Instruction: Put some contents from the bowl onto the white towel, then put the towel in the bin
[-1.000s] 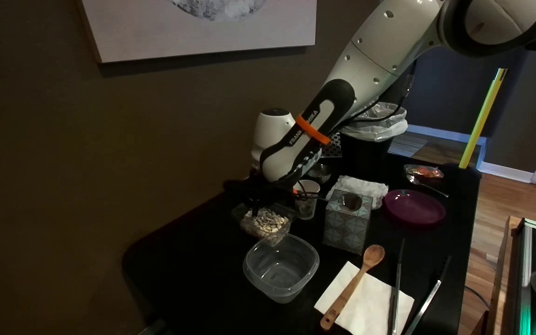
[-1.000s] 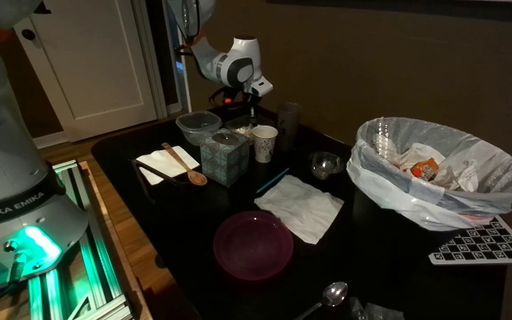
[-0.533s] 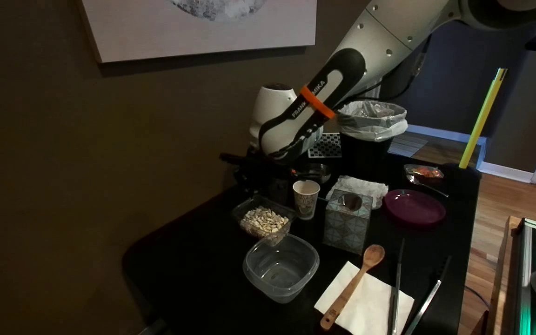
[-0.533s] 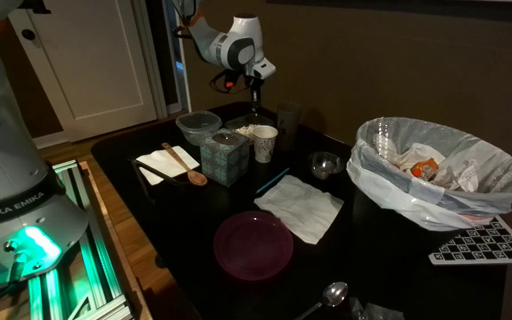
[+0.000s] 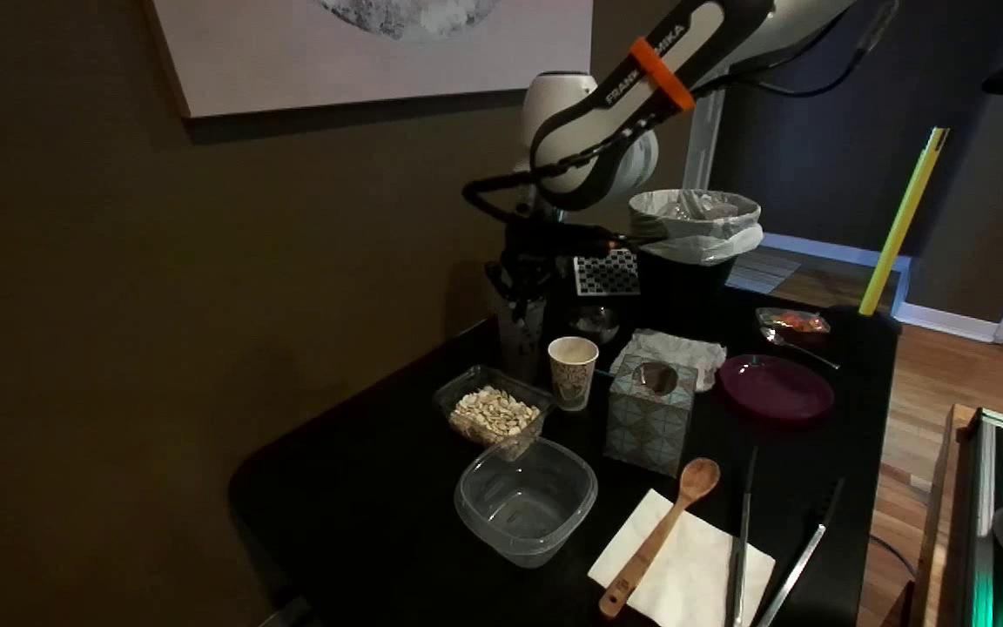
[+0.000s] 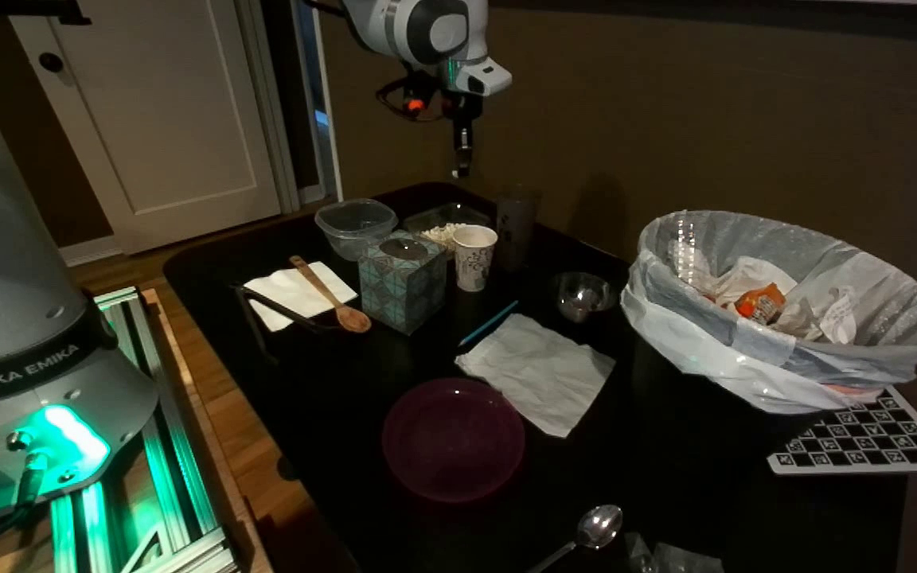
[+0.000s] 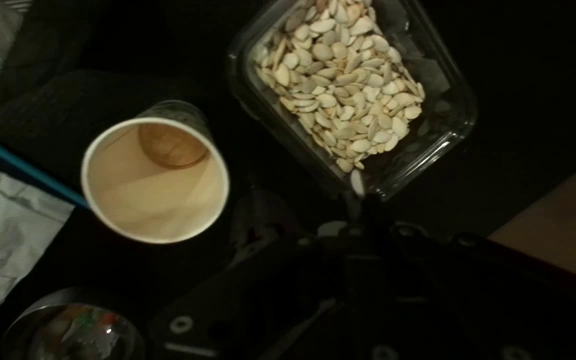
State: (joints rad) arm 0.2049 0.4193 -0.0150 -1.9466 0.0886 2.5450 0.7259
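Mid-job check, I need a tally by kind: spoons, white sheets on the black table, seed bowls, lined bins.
Spoons: 2 (brown wooden spoon, silver metal spoon)
White sheets: 2 (wrinkled white towel, smooth white napkin)
Seed bowls: 1 (clear plastic squarish bowl holding pale seeds)
Lined bins: 1 (round black bin with white liner)
Total: 6

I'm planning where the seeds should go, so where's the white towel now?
In an exterior view, the white towel lies just right of middle, beside the maroon plate and the blue stick, with the bin to its right.
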